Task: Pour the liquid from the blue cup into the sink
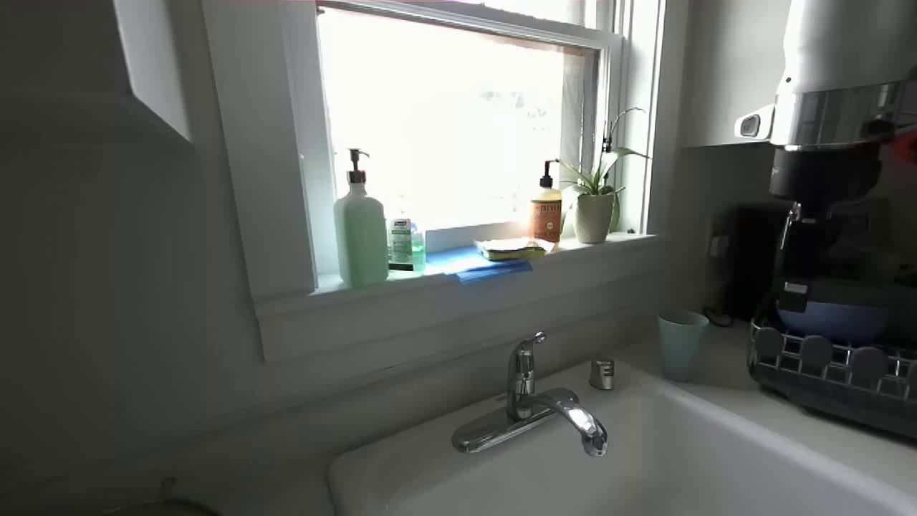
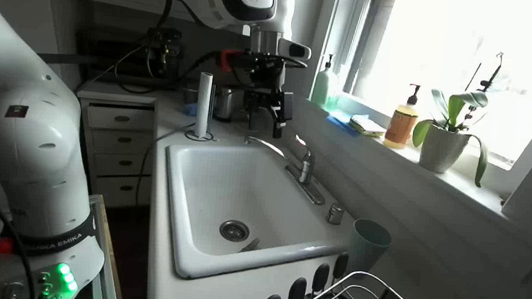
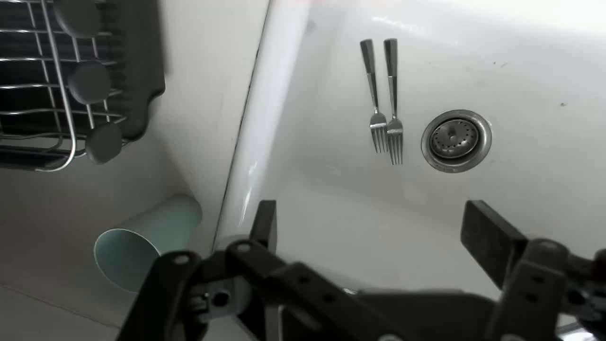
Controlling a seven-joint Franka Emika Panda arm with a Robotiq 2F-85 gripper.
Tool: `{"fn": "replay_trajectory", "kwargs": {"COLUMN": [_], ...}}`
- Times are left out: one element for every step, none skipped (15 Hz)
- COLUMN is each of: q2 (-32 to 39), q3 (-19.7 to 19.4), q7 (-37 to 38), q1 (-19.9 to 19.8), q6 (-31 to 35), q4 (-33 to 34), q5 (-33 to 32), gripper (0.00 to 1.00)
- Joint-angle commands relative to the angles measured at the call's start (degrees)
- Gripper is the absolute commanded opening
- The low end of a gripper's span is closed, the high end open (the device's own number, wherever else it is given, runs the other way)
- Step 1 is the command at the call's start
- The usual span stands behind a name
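My jaws wide over sink (image 3: pixel 262 123); blue cup (image 3: pixel 163 228) upright on surface (image 3: pixel 208 85), left of them in wrist view; I'd shift sideways.

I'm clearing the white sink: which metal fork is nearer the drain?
In the wrist view: the right silver fork, between the left fork and round metal drain.

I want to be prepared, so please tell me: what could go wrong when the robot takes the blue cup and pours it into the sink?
The open pincer may bump the dish rack while reaching the blue cup, which stands near it beside the sink.
I cannot tell how full the cup is, so tilting it early could wet the counter.
Two forks lie near the drain; anything poured could splash off them.
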Motion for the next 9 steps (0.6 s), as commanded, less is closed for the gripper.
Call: {"fn": "replay_trajectory", "kwargs": {"q2": [0.0,0.0,0.0,0.0,0.0,0.0,1.4,2.6,3.8], "q3": [-0.3,-0.3,-0.3,-0.3,-0.3,-0.3,-0.6,-1.4,-2.2], "q7": [0.1,0.1,0.1,0.1,0.1,0.1,0.7,1.3,1.1], "q1": [0.4,0.4,0.4,0.4,0.4,0.4,-0.2,-1.3,-1.9], "q6": [-0.2,-0.2,-0.2,-0.2,-0.2,-0.2,-0.7,0.1,-0.9], "q4": [0.1,0.1,0.1,0.1,0.1,0.1,1.4,2.7,4.0], "q5": [-0.1,-0.1,-0.1,-0.1,-0.1,-0.1,-0.2,-0.9,-0.8], "gripper": [1.00,1.00,1.00,1.00,1.00,1.00,1.00,1.00,1.00]}}
